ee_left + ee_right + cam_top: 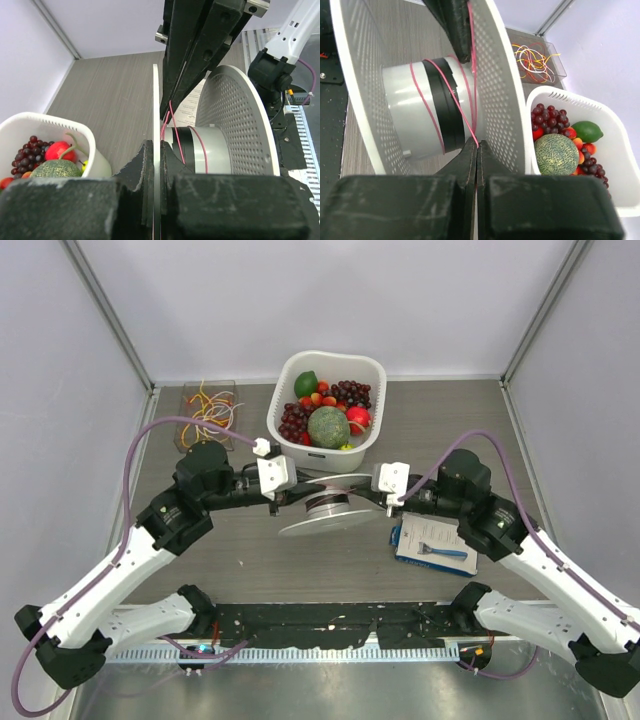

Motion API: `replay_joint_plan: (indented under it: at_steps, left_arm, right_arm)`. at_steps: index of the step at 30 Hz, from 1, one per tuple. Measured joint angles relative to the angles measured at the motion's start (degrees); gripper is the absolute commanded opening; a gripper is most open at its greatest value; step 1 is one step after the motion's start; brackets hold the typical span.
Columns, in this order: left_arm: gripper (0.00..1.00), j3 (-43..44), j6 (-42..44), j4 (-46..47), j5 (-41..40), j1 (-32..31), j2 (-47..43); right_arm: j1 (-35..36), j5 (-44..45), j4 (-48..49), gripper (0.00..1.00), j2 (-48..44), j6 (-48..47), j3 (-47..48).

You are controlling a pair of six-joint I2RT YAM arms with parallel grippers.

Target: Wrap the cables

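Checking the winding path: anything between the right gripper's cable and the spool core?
Nothing visible. The red cable runs from the right gripper straight onto the core, looped around it. The left gripper grips the flange rim beside the cable, not across it.

White dotted spool, pink-red line on it!
Spool (410,120) hub grey with a black band, pink-red cable (473,75) striping it. Left of the white basket (290,370), loose cables (210,405) red, orange, yellow; inside, netted green melon (328,426), dark-purple grapes (293,422).

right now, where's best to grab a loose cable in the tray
Probably pinch a top loop of the loose cables from straight above; the clear tray has walls blocking the sides. The left hand grips the spool and the right hand the pink-red cable; free one first.
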Motion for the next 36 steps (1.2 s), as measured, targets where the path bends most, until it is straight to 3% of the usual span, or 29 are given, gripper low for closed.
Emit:
replay_joint_plan:
  at_steps: [14,26,36]
  left_arm:
    - [0.00,0.9,-1.2,0.0,3.1,0.0,1.4]
    - [0.00,0.6,5.0,-1.3,2.9,0.0,1.6]
    - [0.00,-7.3,10.9,-2.1,-2.1,0.0,2.3]
  right_arm:
    - [0.0,-1.9,5.9,0.01,-5.7,-9.5,-8.0]
    - [0.0,-1.6,8.0,0.01,-5.7,-10.5,-10.8]
    - [0.0,-0.7,18.2,0.01,-3.5,-9.1,-22.5]
